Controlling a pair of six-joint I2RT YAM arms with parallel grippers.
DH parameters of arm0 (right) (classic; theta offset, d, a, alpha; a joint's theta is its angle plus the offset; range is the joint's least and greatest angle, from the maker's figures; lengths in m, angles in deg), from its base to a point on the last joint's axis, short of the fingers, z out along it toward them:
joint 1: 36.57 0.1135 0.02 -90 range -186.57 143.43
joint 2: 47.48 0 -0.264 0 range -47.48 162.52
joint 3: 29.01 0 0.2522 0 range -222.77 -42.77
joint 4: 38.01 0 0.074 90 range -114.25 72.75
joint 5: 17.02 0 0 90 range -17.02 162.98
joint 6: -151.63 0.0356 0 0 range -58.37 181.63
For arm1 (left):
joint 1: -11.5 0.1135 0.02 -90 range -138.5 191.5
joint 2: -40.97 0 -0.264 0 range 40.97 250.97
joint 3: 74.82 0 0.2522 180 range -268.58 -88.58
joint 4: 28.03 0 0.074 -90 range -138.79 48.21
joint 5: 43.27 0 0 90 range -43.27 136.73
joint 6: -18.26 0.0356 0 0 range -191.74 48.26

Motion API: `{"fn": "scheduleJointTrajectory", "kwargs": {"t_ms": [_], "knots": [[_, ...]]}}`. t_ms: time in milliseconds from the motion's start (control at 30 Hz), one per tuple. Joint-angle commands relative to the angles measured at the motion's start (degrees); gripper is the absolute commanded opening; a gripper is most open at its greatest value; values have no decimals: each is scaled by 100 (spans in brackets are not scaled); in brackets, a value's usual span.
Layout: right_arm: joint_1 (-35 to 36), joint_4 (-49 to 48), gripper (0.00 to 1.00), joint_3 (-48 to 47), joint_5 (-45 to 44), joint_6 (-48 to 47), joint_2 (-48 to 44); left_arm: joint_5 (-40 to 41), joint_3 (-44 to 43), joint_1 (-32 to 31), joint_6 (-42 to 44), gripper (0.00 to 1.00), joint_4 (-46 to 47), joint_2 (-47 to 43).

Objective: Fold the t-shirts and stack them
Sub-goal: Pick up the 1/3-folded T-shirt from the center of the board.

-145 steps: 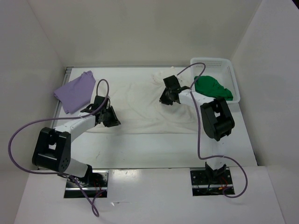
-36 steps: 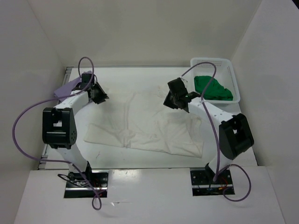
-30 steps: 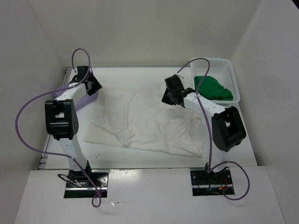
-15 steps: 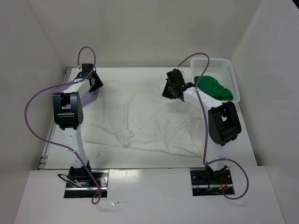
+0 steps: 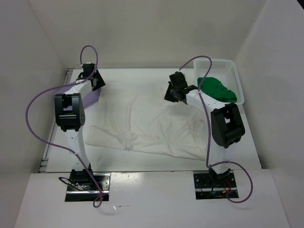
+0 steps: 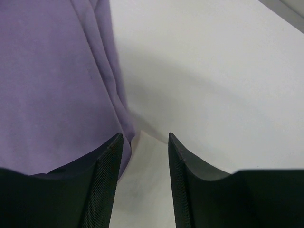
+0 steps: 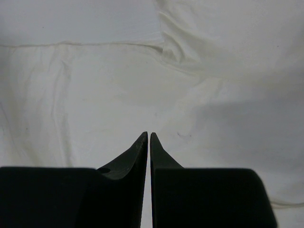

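1. The left end effector [image 6: 142, 137] is at the far left corner of the counter [image 5: 137, 78]. Its two fingers stand apart, and nothing is between them.
2. The purple shirt [image 6: 52, 80] lies flat on the counter in that corner. Its edge is just beside one finger. The other finger is over the edge of the white shirt.
3. From above, only a small bit of the purple shirt shows, because the left arm covers most of it.
4. The right end effector [image 7: 148, 135] is closed. Its two fingers are pressed together at the tips, and no cloth shows between them.
5. The right end effector is over the far right part of the white shirt [image 5: 147, 126]. It does not touch the cloth.
6. The white shirt is spread out in the middle of the counter. It is wrinkly and not folded.
7. The green shirt [image 5: 216, 89] sits in a bunch inside the white basket [image 5: 216, 61] at the far right corner.
8. The purple and white shirts touch; the green one lies apart. None is on top of another.
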Motion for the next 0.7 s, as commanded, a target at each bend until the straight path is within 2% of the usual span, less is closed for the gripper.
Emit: {"fn": "scheduleJointTrajectory", "kwargs": {"t_ms": [0, 267, 467, 533, 667], "knots": [[1, -247, 9, 39, 39, -32, 24, -284, -263, 32, 165, 50, 242, 243], [1, -247, 10, 92, 92, 20, 24, -285, -676, -30, 271, 49, 119, 604], [-104, -247, 22, -40, -14, -32, 130, -337, -501, -30, 323, 39, 180, 604], [-227, -247, 28, -198, -197, -32, 183, -337, -448, -30, 323, 33, 181, 481], [-561, -317, 34, -584, -514, -32, 655, -452, -334, -30, 262, 21, 303, 244]]}}
